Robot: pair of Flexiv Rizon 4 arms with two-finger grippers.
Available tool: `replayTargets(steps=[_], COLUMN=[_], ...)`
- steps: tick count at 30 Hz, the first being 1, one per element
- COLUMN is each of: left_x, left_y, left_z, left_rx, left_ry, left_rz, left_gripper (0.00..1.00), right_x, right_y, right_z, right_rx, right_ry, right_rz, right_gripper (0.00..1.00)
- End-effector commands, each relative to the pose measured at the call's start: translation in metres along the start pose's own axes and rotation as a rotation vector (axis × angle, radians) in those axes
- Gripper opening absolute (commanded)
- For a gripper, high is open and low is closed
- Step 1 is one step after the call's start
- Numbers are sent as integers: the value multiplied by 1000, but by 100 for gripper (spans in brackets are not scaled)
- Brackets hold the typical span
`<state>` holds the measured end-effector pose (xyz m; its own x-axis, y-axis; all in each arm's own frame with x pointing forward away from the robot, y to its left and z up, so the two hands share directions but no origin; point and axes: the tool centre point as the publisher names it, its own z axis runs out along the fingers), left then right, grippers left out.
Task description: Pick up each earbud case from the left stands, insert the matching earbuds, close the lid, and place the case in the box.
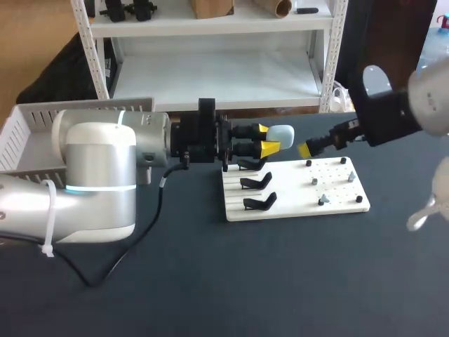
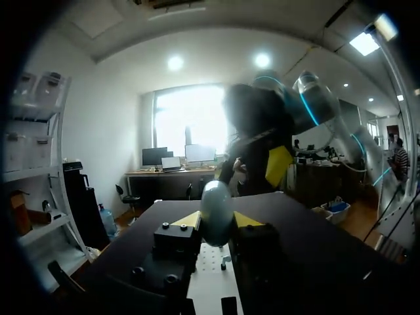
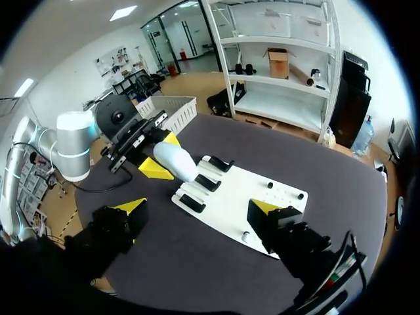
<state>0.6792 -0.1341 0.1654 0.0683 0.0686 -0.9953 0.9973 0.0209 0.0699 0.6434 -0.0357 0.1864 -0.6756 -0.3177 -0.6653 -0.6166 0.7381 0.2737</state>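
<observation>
My left gripper (image 1: 265, 139) is shut on a pale blue earbud case (image 1: 281, 135) and holds it in the air over the far left corner of the white board (image 1: 295, 203). In the left wrist view the case (image 2: 216, 211) stands between the two yellow tips. Three black stands (image 1: 257, 182) on the board's left side are bare. Small grey earbuds (image 1: 323, 201) sit among pegs on its right side. My right gripper (image 1: 306, 149) hovers just right of the case, open. From the right wrist view its fingers (image 3: 131, 207) spread wide above the board (image 3: 230, 203), facing the case (image 3: 174, 161).
A white slatted box (image 1: 28, 137) stands at the table's far left, behind my left arm; the right wrist view shows it (image 3: 167, 108) too. A black cable (image 1: 158, 210) hangs from the left arm onto the dark table.
</observation>
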Motion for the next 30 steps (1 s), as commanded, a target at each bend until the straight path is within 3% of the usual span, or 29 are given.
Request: replayTargets(steps=[1, 30], left_x=[1, 1], left_y=[0, 0], left_z=[0, 0], left_rx=[-2, -2], left_ry=[-5, -5], left_rz=[2, 2], left_gripper=[0, 0], right_x=[-11, -24], right_y=[-1, -3], right_z=[12, 34], right_rx=[-1, -10], right_ry=[11, 30], right_rz=[6, 30], right_gripper=[100, 100])
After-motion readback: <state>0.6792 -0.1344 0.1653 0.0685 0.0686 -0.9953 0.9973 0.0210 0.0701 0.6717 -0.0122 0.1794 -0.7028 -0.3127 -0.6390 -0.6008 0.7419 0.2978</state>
